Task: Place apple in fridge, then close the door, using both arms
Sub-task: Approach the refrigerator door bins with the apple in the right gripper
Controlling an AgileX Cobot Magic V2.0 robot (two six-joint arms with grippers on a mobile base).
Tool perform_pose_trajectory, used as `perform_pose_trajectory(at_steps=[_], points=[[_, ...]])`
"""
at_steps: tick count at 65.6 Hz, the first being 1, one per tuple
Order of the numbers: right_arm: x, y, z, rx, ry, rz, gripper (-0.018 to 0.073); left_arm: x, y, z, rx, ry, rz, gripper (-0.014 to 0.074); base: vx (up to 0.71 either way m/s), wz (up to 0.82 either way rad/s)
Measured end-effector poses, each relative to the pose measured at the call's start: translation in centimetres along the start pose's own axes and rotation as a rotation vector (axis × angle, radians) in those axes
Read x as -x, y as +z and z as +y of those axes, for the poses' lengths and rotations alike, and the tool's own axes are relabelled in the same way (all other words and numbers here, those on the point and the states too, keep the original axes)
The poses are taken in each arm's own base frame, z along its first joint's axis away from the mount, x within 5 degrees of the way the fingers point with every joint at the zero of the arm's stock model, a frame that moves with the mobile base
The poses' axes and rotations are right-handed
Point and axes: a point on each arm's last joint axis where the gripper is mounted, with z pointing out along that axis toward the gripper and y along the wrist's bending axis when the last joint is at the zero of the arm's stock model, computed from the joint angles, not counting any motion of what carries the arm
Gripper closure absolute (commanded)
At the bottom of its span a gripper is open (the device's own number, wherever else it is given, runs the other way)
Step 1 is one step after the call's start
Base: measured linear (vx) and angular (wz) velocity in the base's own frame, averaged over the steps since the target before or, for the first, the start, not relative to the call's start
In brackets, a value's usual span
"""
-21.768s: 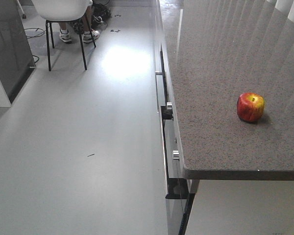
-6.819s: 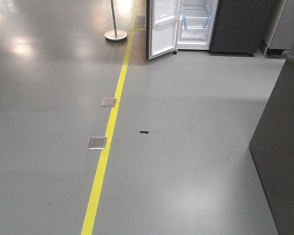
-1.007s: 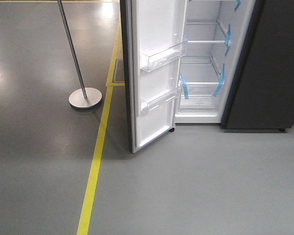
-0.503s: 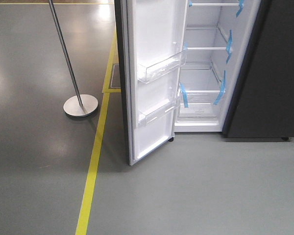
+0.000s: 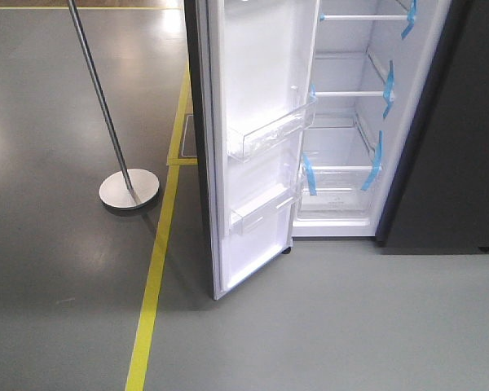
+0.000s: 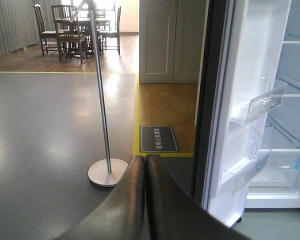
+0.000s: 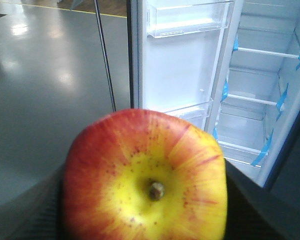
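The apple (image 7: 145,175), red with a yellow patch round its short brown stem, fills the lower right wrist view. My right gripper (image 7: 146,222) is shut on it, with a dark finger (image 7: 25,212) showing on either side. The fridge (image 5: 456,163) stands open ahead, white inside, with glass shelves (image 5: 350,92) and blue tape strips. Its door (image 5: 257,73) swings out to the left, the white liner and clear bins (image 5: 269,134) facing me. My left gripper (image 6: 146,160) is shut on nothing and sits left of the door (image 6: 250,75). Neither gripper shows in the front view.
A metal stanchion pole on a round base (image 5: 129,189) stands left of the door. A yellow floor line (image 5: 151,301) runs toward the fridge. A dark floor mat (image 6: 159,138) lies behind the door, with cabinets and a dining set farther back.
The fridge has grown larger and shifted lower in the front view as the base rolled closer. The apple, earlier on a counter, is now in my right gripper.
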Motion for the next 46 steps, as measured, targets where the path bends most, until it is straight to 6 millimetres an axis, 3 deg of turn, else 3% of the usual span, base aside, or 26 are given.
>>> perform_pose_trajectory(at_steps=[46], points=[[0.00, 0.00, 0.00, 0.000, 0.000, 0.000, 0.0464, 0.00, 0.00, 0.00, 0.000, 0.000, 0.000, 0.0603, 0.21, 0.00]])
